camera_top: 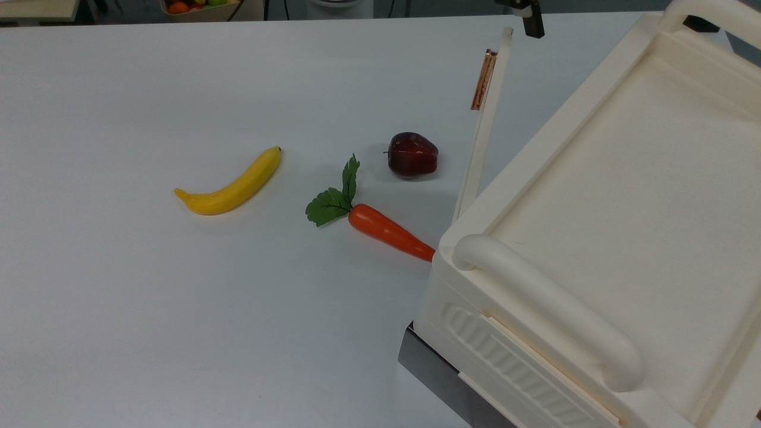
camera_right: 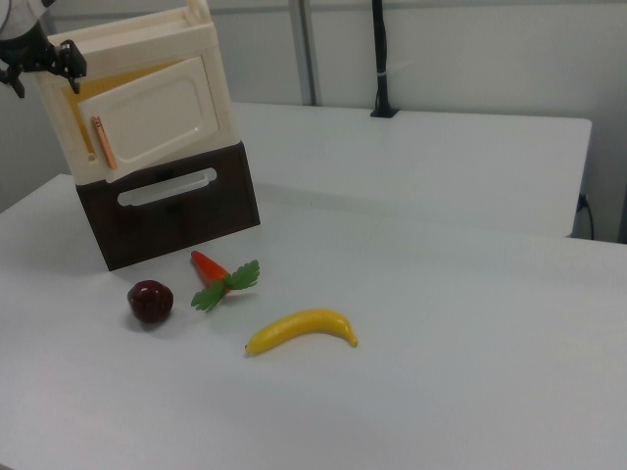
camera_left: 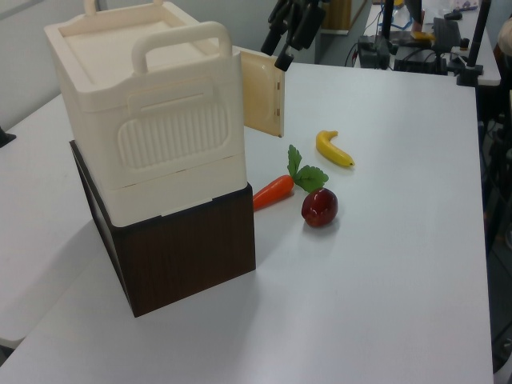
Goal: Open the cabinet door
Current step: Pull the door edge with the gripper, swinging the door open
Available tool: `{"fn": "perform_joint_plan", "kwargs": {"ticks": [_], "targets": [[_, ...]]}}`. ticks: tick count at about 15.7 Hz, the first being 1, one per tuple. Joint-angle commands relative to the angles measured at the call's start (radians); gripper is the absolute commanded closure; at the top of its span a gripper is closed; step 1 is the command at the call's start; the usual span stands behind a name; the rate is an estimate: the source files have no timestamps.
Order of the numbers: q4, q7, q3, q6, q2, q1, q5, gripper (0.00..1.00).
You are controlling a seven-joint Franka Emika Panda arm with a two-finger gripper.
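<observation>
Cabinet door (camera_right: 152, 117): cream panel with a copper strip (camera_top: 483, 79) near its free end; part-way open, swung out from the front of the cream cabinet (camera_left: 148, 120), hinged at the corner nearest the carrot in the top view.

Gripper (camera_left: 286, 50): black, up by the door's free upper corner, just beside it. The fingers are fully spread and do not hold the door; I cannot tell from here whether they touch it at all.

Step in hand, as I judge it: swinging the door wider. Best done by following the arc around the hinge, pushing near the free end, not straight outward.

Cabinet interior: a yellowish gap shows behind the door in the right view; contents hidden.

Dark brown base box (camera_left: 188, 256): closed, pale handle slot; contents unseen.

White table (camera_top: 178, 327): banana (camera_top: 233, 184), carrot (camera_top: 389, 232), dark red apple (camera_top: 412, 154), all loose and well below the door's swing.
</observation>
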Motion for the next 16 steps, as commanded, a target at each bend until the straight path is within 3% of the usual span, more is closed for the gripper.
{"fn": "perform_joint_plan", "kwargs": {"ticks": [1,5,16], "targets": [[-0.029,0.073,-0.006,-0.003,-0.005,0.014,0.014,0.0],[-0.032,0.156,-0.006,0.006,0.019,0.032,0.003,0.0],[-0.06,0.196,-0.012,0.013,0.036,0.032,-0.005,0.0]]}}
